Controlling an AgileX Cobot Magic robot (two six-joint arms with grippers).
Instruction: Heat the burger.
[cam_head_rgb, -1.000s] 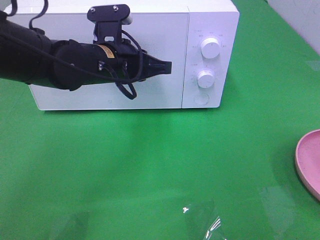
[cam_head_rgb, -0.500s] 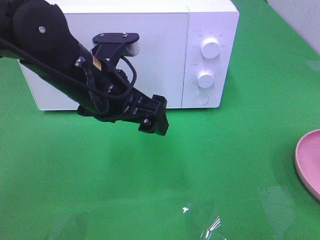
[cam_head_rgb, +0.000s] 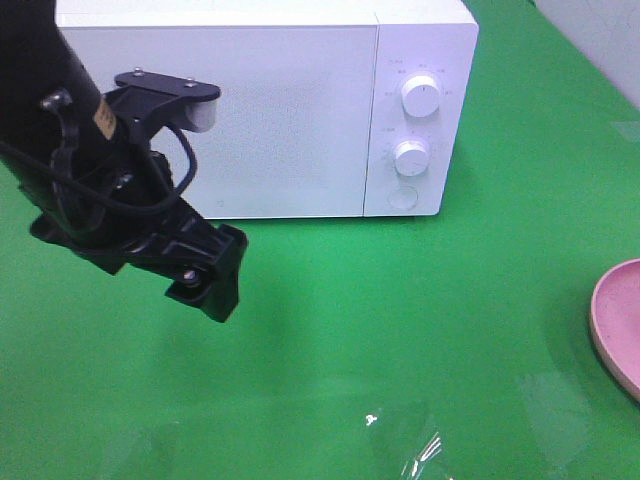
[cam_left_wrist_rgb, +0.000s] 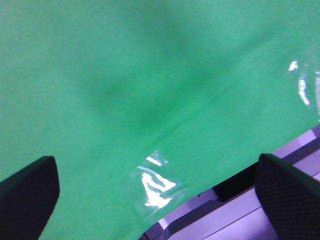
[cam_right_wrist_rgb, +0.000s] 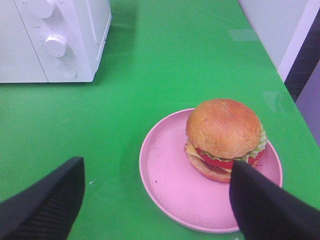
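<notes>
**A:** Your left claw (cam_head_rgb: 205, 285) hangs above the green table (cam_head_rgb: 400, 330) in front of the white microwave (cam_head_rgb: 260, 105), fingers spread wide with nothing between them. In its wrist view only green cloth and a shiny patch of tape lie beneath the two dark fingertips (cam_left_wrist_rgb: 27, 190).

**B:** And your right claw (cam_right_wrist_rgb: 155, 200)?

**A:** Released too, jaws well apart and empty. The burger (cam_right_wrist_rgb: 224, 137) sits just beyond it, close to one fingertip (cam_right_wrist_rgb: 270, 205) but not touching, with its bun up, on the pink plate (cam_right_wrist_rgb: 170, 185). The plate lies below and ahead of that claw, and the microwave's dials (cam_right_wrist_rgb: 56, 44) are farther off, well apart from the plate.

**B:** Is the microwave door open?

**A:** It's shut. From the high camera you see only the plate's rim at the table's right edge, far from your left claw.
</notes>
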